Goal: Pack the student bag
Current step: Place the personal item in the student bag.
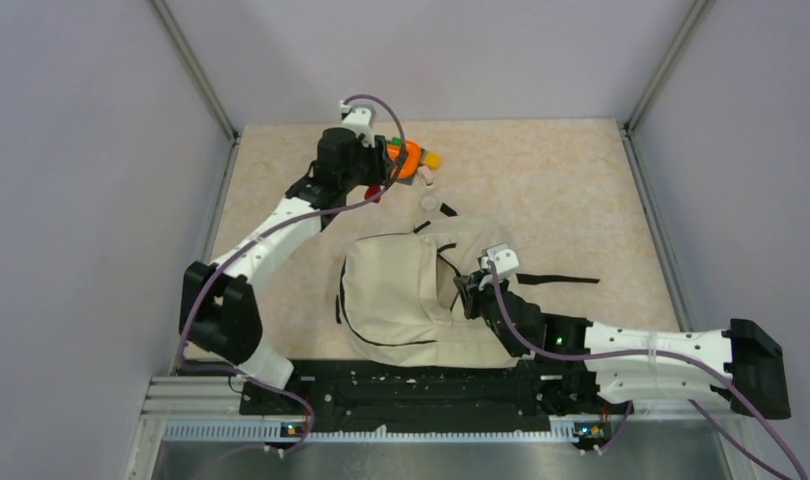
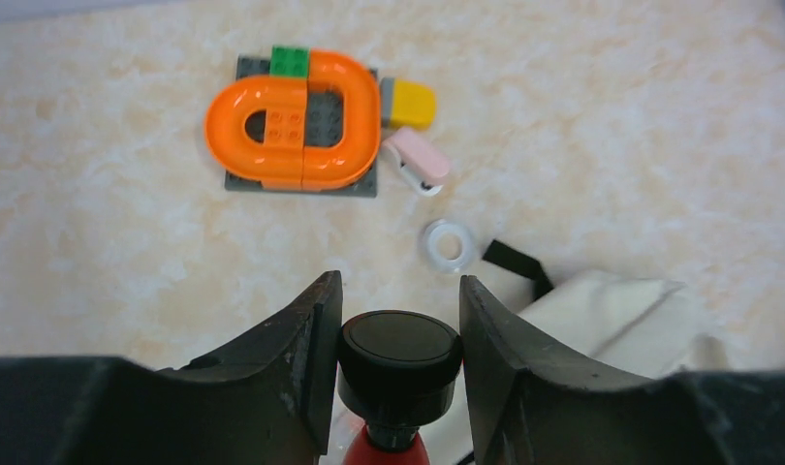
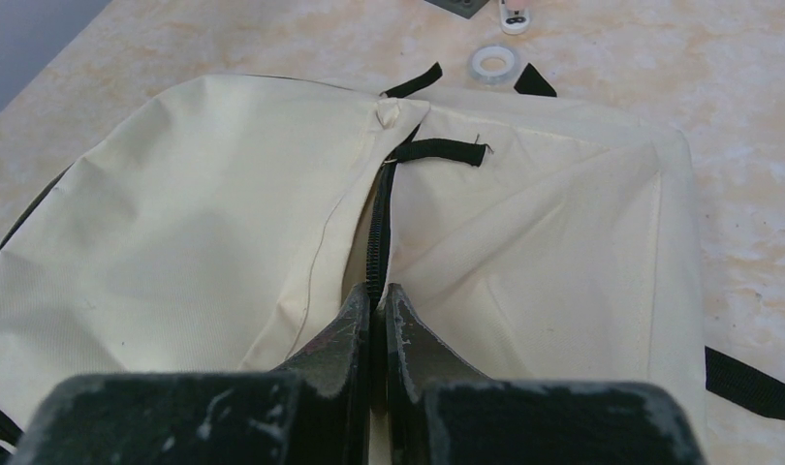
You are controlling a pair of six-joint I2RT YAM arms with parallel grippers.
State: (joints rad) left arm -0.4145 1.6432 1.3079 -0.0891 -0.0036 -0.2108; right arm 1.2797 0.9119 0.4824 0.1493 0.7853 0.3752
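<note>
From above, the soft cream fabric student bag (image 1: 401, 295) slumps at the middle of the near edge of the mottled beige bench (image 1: 581, 190), with grey walls (image 1: 81, 200) around it.

Left wrist: the left pincer (image 2: 399, 295) pinches a glossy black round cap (image 2: 400, 339). An orange looped track (image 2: 294, 121) lies beyond it.

Right wrist: the right pincer (image 3: 379, 295) is pressed together at the bag's black zipper (image 3: 377, 232).

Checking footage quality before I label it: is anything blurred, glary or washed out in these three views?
Top external: even light, soft shadows, sharp. Left wrist: black cap and fingers soft, orange bricks sharp. Right wrist: fingers blurred, student bag sharp.
</note>
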